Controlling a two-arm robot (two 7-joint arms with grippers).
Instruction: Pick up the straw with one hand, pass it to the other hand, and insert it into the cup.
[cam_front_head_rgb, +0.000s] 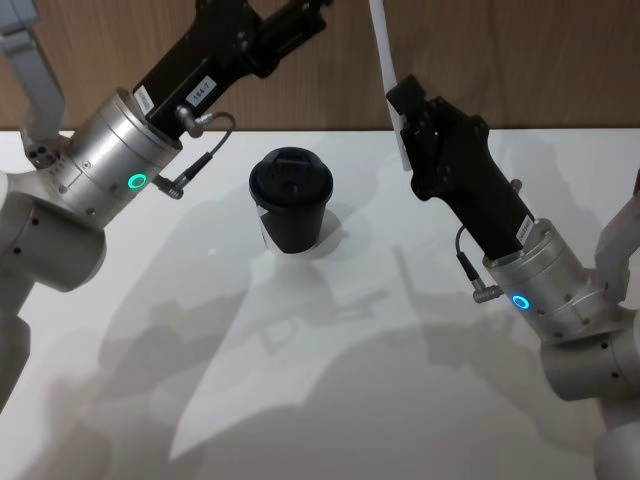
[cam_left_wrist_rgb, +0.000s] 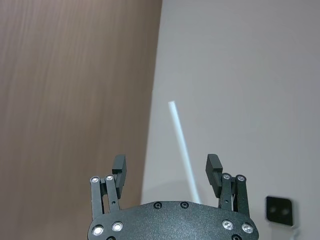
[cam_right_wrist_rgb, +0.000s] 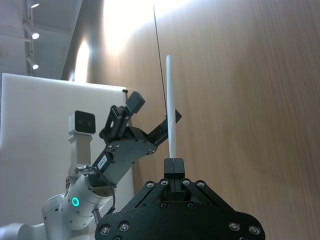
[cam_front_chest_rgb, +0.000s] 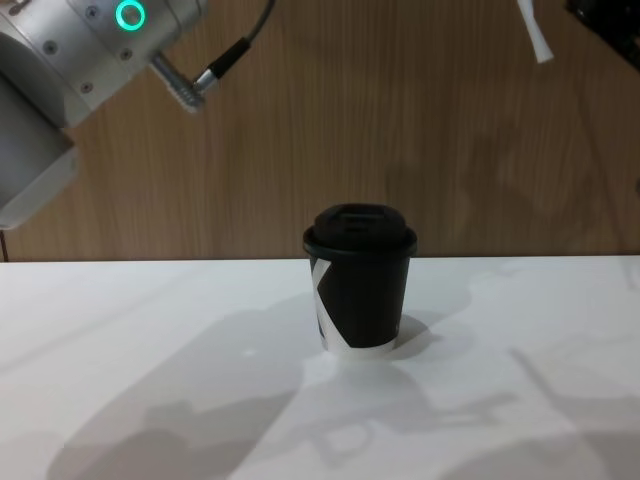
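My right gripper (cam_right_wrist_rgb: 174, 167) is clamped on the lower part of the straw (cam_right_wrist_rgb: 170, 100), a thin, smooth, straight white tube held high above the table (cam_front_head_rgb: 300, 400). My left gripper (cam_left_wrist_rgb: 166, 166) hangs raised opposite, fingers wide apart, the straw beyond them. I judge this the handover step: next, the left fingers must close around the free length before the right lets go. The cup (cam_front_head_rgb: 290, 200), black paper with a domed plastic lid, stands on the matte white table between my arms.
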